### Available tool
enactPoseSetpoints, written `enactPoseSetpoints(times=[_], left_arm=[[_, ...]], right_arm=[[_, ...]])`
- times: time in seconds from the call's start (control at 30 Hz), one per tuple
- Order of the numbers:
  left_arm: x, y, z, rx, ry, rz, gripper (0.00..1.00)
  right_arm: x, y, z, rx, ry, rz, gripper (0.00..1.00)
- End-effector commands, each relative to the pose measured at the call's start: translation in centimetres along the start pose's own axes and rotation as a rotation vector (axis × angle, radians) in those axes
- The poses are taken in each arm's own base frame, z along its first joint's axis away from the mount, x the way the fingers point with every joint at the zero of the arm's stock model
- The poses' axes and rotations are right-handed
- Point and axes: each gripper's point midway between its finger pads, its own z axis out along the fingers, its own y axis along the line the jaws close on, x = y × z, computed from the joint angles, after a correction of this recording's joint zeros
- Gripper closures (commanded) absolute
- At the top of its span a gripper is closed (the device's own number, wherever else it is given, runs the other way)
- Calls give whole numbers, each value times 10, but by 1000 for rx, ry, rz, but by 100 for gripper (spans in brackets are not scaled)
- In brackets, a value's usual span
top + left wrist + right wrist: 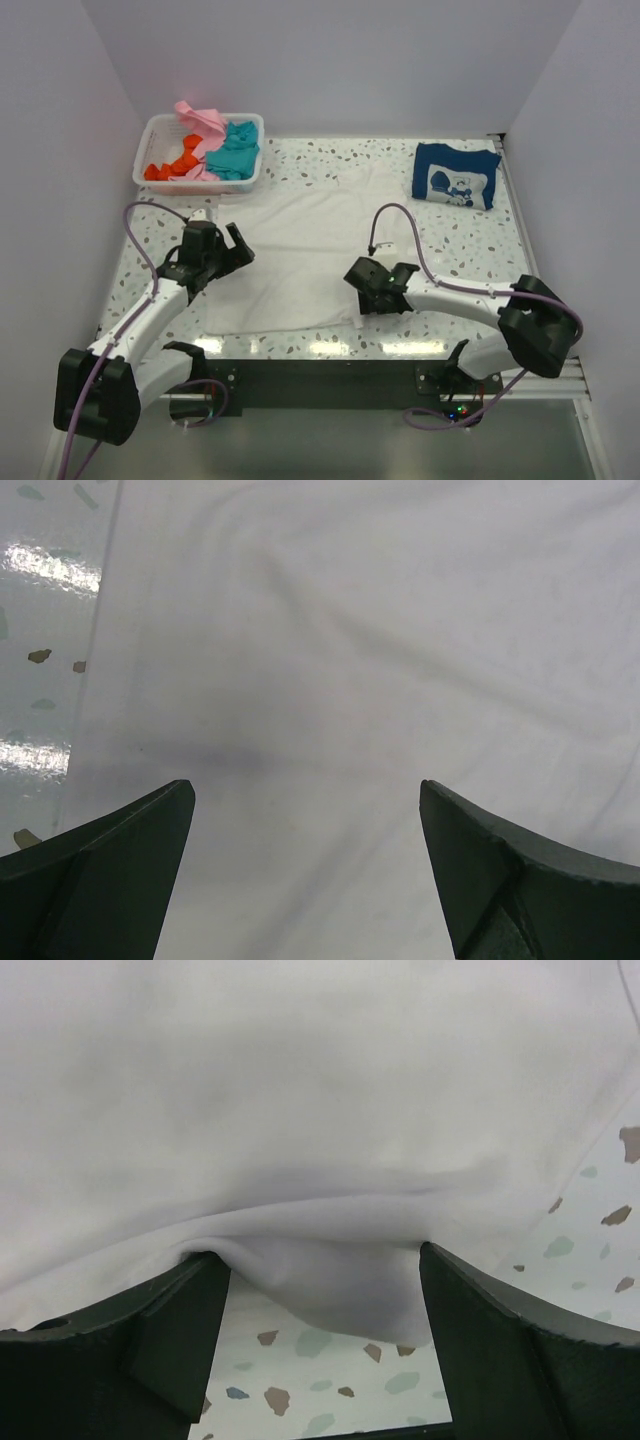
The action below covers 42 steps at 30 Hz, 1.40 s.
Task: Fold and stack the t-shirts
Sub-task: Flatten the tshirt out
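While white t-shirt [310,255] lies spread on counter [460,250], fold step in hand: right hand [320,1260] apart astride near hem, left hand [305,790] wide apart over cloth. Next: both must pinch edge, lift evenly.

Pretty sure this is a robotics lab cell: plain white walls [330,60] are boxing in a speckled table [470,250], two arms are sitting bolted to a near-edge metal rail [320,380], and purple cables [396,207] are trailing about.
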Motion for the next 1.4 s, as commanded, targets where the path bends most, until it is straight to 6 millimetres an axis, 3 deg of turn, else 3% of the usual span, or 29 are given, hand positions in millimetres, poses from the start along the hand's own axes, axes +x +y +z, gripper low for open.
enactPoseSetpoints(times=[0.0, 0.13, 0.27, 0.37, 0.47, 0.57, 0.67, 0.73, 0.77, 0.93, 1.03, 1.1, 1.27, 1.37], left_arm=[[-8, -1, 0, -5, -27, -9, 0], [-6, 0, 2, -13, -19, -8, 0], [-6, 0, 3, -13, -19, -8, 0], [-6, 0, 4, -13, -14, -6, 0], [-5, 0, 4, -9, -13, -7, 0], [-4, 0, 4, -5, -10, -6, 0], [-4, -2, 4, 3, -9, -6, 0], [-3, -2, 4, 4, -9, -5, 0], [-3, -1, 4, 3, -9, -6, 0], [-2, -1, 5, 3, -7, -6, 0], [-2, -1, 5, 3, -7, -5, 0], [-2, -1, 5, 3, -7, -6, 0], [-2, -1, 6, 2, -3, -5, 0], [-3, -1, 6, 1, -5, -5, 0]], right_arm=[[-43, 11, 6, -4, -95, -7, 20], [-59, 18, 16, -26, -84, -79, 21], [-92, 13, 2, 46, -131, -174, 12], [-97, 10, -9, 37, -133, -196, 9], [-82, 15, -24, -71, -89, -171, 7], [-56, 22, -42, -240, -42, -141, 7], [-14, 24, -52, -390, 41, -110, 7], [-2, 33, -68, -513, 64, -77, 7], [12, 30, -62, -517, 90, -72, 7], [37, 32, -60, -564, 141, -59, 11], [41, 22, -45, -478, 142, -45, 12], [33, 20, -35, -425, 113, -30, 13], [18, 36, -30, -442, 78, -21, 17], [18, 32, -17, -370, 90, -21, 20]])
